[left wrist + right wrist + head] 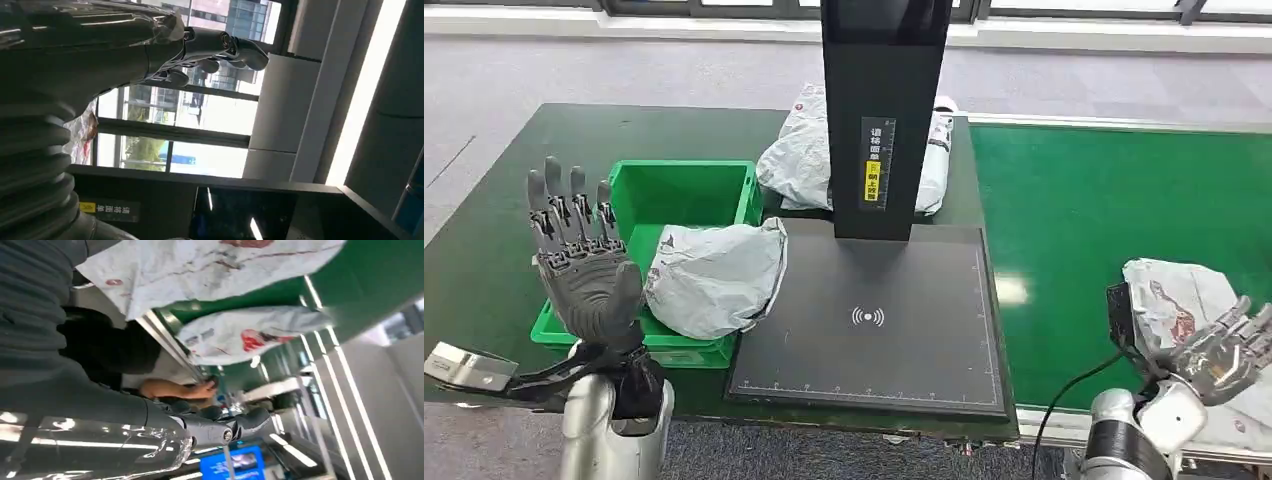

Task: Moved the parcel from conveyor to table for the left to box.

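Head view: the left hand [584,262] is raised above the near-left corner of the dark green table [494,200], fingers straight, spread and holding nothing. Beside it, a crumpled grey-white plastic parcel [714,275] slumps in the green plastic bin [686,190], spilling over its right rim toward the flat black scanner mat [874,320]. Another wrinkled bag [799,160] lies behind the black post [884,110]. On the bright green conveyor [1074,210], bare belt stretches beyond the right hand [1224,350], which lies at a third creased parcel [1174,295] by the near edge; whether it grips is unclear.
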Controlling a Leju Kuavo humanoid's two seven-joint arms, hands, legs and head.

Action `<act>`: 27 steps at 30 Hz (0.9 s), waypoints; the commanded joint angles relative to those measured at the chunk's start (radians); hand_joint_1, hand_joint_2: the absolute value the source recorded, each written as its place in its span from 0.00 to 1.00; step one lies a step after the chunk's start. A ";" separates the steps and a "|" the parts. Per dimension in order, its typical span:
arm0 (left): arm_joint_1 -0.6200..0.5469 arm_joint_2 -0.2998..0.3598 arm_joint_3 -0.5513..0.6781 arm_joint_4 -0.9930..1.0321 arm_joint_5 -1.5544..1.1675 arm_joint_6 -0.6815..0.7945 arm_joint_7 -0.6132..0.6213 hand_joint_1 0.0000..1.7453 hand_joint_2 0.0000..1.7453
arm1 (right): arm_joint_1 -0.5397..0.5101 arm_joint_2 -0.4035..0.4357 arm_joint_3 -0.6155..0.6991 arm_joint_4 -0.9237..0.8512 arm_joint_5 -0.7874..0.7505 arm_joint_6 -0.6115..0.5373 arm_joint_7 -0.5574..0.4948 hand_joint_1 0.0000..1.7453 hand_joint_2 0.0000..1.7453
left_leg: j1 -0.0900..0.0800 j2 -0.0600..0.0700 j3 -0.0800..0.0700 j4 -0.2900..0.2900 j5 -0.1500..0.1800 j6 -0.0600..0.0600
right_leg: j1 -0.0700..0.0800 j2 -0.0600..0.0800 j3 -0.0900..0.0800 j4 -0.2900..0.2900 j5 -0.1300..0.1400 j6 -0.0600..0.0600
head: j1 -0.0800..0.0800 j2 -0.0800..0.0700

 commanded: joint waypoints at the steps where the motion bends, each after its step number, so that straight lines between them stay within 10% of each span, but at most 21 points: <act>1: 0.113 -0.059 -0.020 0.022 -0.018 -0.001 0.003 0.00 1.00 | -0.102 -0.165 0.092 0.489 0.049 0.003 0.189 0.00 1.00 | -0.001 0.006 0.007 -0.004 -0.001 0.003 | 0.001 0.004 0.005 -0.004 0.001 -0.003 | 0.000 0.000; 17: 0.102 -0.059 -0.016 0.058 -0.045 0.006 0.003 0.00 1.00 | -0.094 -0.194 0.114 0.548 0.047 0.097 0.301 0.00 1.00 | -0.001 0.004 0.005 -0.003 -0.001 0.003 | 0.000 0.002 0.005 -0.003 0.000 -0.002 | 0.000 0.000; 18: 0.102 -0.059 -0.016 0.058 -0.045 0.006 0.003 0.00 1.00 | -0.094 -0.194 0.114 0.548 0.047 0.097 0.301 0.07 1.00 | -0.001 0.002 0.004 -0.002 -0.001 0.002 | 0.000 0.001 0.004 -0.002 0.000 -0.002 | 0.000 0.000; 19: 0.103 -0.059 -0.015 0.063 -0.047 0.004 0.003 0.00 1.00 | -0.093 -0.195 0.119 0.551 0.049 0.109 0.298 1.00 1.00 | -0.001 0.002 0.005 -0.002 -0.001 0.002 | 0.000 0.001 0.004 -0.002 0.000 -0.002 | 0.000 0.000; 27: 0.091 -0.059 -0.011 0.095 -0.056 -0.003 0.003 0.00 1.00 | -0.090 -0.185 0.116 0.530 0.047 0.096 0.285 1.00 1.00 | -0.001 0.003 0.006 -0.003 -0.001 0.003 | 0.000 0.001 0.005 -0.003 0.000 -0.003 | 0.000 0.000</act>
